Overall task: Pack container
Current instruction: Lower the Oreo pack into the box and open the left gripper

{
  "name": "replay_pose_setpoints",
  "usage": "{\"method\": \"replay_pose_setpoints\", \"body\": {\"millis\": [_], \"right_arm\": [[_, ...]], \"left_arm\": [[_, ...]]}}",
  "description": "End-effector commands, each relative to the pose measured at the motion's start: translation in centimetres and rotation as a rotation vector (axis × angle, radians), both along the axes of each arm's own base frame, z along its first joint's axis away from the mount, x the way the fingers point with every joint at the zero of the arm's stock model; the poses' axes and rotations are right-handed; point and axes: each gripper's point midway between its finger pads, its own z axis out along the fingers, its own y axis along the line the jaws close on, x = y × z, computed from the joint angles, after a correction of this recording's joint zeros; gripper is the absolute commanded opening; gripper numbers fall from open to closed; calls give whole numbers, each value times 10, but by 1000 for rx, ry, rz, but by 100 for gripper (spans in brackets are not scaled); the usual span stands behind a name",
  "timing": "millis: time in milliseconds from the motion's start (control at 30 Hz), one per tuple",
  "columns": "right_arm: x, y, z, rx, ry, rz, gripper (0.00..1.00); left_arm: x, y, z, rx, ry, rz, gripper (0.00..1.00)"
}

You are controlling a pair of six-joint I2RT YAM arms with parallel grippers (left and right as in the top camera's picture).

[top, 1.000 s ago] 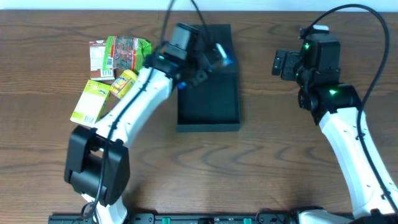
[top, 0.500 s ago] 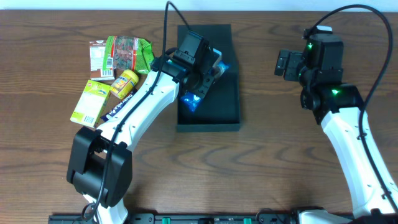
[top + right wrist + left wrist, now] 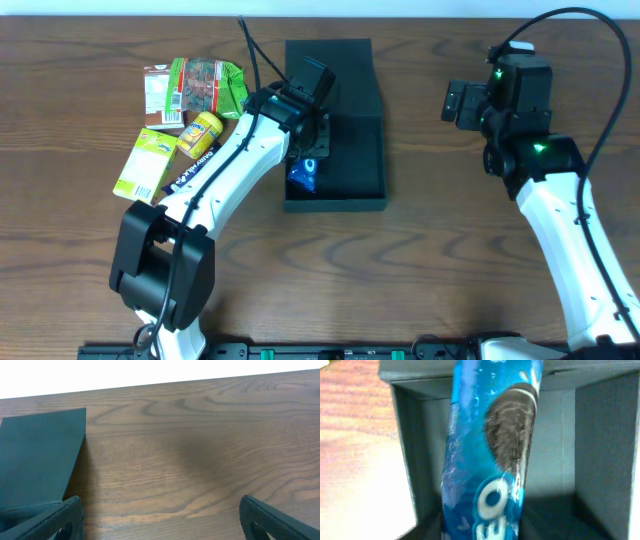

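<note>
A: Container (image 3: pixel 355 165) position?
B: Middle of the surface (image 3: pixel 440 250), lid (image 3: pixel 328 52) lying open; blue cookie packet (image 3: pixel 303 176) held just above the container, by the left wall.
A: Grippers?
B: Left gripper (image 3: pixel 314 138) holding the packet. Right gripper (image 3: pixel 456 102) spread wide, empty.

dark teal-black container (image 3: pixel 355 165), glossy blue cookie-print packet (image 3: pixel 490 460), brown wood-grain table (image 3: pixel 200 460)

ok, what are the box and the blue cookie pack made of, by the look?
Box: matte dark teal, flat straight walls; probably rigid card, possibly plastic. Cookie pack: glossy printed plastic film, going by its sheen and wrinkles.
</note>
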Motion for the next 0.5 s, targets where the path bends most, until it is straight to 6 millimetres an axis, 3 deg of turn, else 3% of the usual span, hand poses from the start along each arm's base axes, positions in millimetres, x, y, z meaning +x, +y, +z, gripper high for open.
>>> {"method": "replay_pose_setpoints", "body": {"millis": [0,167,200,267,333,367,400,467], "right_arm": [[1,1,-1,9,4,17,99],[-1,8,-4,27,21,44,99],[-3,10,-6,37,31,56,94],[-6,25,-11,91,55,123,68],[-9,44,-13,158,70,205,15],[-10,52,-14,182,75,236,2],[-11,64,-15,212,81,280,1],[-13,83,-18,248,96,346,2]], "left_arm": [[6,2,2,3,-10,45,48],[14,3,4,10,-48,55,52],[16,3,6,5,-56,57,52],[23,5,10,-7,-76,70,50],[31,14,17,-15,-95,96,40],[34,21,19,-16,-101,113,27],[40,30,23,-19,-112,137,6],[50,54,24,-4,-123,193,6]]}}
